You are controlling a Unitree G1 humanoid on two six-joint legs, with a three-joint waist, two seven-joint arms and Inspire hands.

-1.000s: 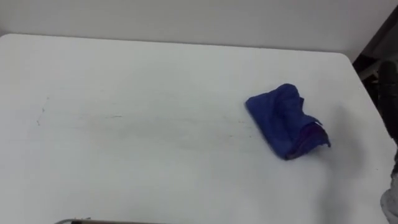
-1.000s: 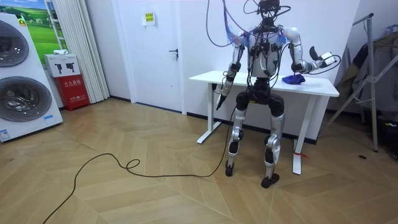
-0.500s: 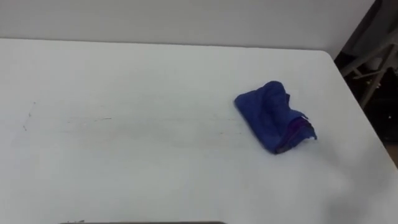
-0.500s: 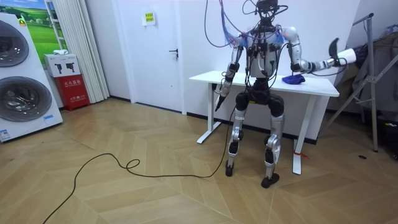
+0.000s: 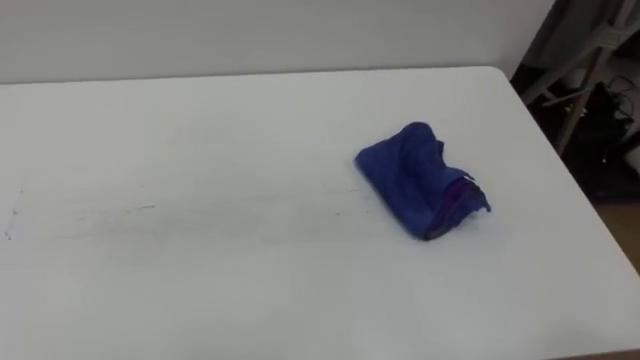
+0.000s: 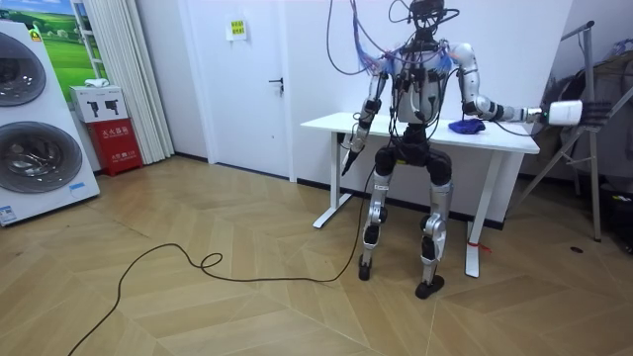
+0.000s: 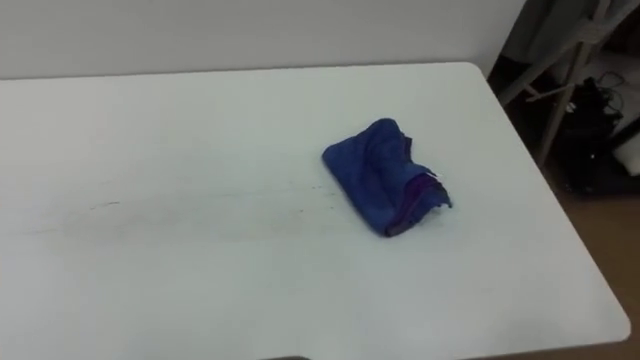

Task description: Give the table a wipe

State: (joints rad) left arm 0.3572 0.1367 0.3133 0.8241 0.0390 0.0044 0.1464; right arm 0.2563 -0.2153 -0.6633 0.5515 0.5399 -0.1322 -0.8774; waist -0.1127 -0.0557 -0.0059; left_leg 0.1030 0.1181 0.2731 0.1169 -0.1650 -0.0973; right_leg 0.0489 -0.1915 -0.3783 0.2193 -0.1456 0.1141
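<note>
A crumpled blue cloth (image 5: 420, 180) lies on the white table (image 5: 200, 120), toward its right end, with no hand on it. In the right eye view the cloth (image 7: 385, 178) sits just as free on the table (image 7: 150, 120). Faint grey streaks (image 5: 150, 208) run across the tabletop to the left of the cloth. In the room view I stand upright at the table's front edge (image 6: 396, 124). My right arm stretches out level past the table's right end, my right hand (image 6: 586, 111) well beyond the cloth (image 6: 467, 126). My left hand (image 6: 348, 160) hangs below the table's edge, fingers slanting down.
A metal stand (image 5: 590, 70) and dark clutter sit on the floor just past the table's right end, near my outstretched right hand. A wall runs behind the table. Washing machines (image 6: 30, 119) and a red box (image 6: 107, 133) stand far off at the room view's left.
My right arm has swung out from beside the cloth to past the table's end and come down level. The eye view has turned to the right. The cloth has not moved.
</note>
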